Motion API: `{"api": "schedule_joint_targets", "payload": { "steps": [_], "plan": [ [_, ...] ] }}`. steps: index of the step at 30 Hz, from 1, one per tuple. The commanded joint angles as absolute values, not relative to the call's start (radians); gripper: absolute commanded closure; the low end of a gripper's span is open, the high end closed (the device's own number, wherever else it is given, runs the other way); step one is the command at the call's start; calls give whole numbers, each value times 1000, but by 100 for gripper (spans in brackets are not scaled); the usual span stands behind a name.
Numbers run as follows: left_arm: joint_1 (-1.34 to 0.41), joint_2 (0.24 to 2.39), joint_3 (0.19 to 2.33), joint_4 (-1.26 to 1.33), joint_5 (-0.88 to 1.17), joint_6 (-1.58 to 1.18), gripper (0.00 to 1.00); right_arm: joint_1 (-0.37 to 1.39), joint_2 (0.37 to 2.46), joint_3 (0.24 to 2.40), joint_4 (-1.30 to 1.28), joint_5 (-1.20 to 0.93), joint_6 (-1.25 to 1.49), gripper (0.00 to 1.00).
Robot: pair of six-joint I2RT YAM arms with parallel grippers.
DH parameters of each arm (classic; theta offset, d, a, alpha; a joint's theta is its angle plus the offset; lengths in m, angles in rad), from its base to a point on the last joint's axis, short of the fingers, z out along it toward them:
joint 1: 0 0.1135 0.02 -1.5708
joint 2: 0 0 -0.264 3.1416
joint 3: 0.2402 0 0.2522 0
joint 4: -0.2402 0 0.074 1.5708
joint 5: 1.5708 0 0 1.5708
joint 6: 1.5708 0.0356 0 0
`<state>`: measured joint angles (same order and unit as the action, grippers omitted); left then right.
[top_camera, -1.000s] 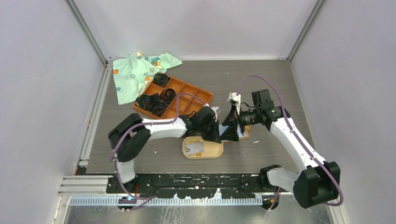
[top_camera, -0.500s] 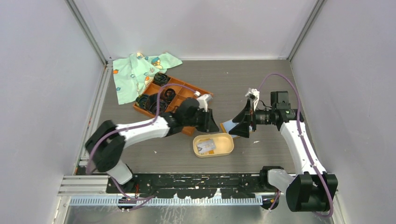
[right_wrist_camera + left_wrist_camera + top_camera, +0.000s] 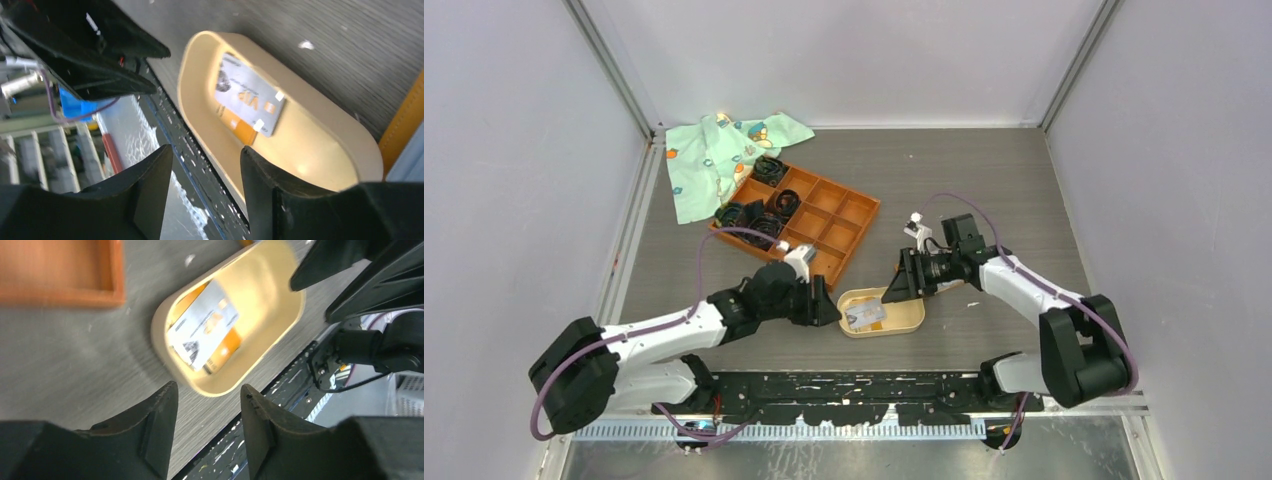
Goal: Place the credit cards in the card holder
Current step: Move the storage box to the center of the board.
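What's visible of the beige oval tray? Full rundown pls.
The beige oval tray looks like smooth moulded plastic, with a raised rim and a pale floor. It sits flat on the grey wood-grain table, near the front edge. Inside, toward its left end, a grey card printed "VIP" lies askew over an orange card; the rest of the floor is bare. The left tool and right tool flank it, both open, neither gripping it.
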<state>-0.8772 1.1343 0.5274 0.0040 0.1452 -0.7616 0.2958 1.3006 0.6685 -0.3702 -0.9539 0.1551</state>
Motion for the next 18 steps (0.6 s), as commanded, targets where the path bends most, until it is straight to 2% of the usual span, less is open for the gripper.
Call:
{"api": "schedule_joint_targets", "payload": {
  "steps": [1,2,3,4,8,14,18],
  "plan": [
    [-902,1131,431,187,56,-994,49,357,1356,620,-99,-784,478,41],
    [-917,1130,431,187,28,-1010,49,381,1369,627,-122,-734,467,34],
    [-931,1131,437,183,11,-1016,49,402,1380,632,-138,-691,458,13],
    [-944,1134,449,168,-28,-1021,48,425,1390,641,-149,-651,448,2],
    [-975,1167,475,147,-74,-1056,48,454,1414,652,-167,-553,410,1],
    [-980,1188,486,137,-94,-1075,49,462,1428,650,-155,-535,418,0],
    [-980,1227,512,141,-77,-1070,51,477,1447,650,-158,-505,407,8]
  ]
}}
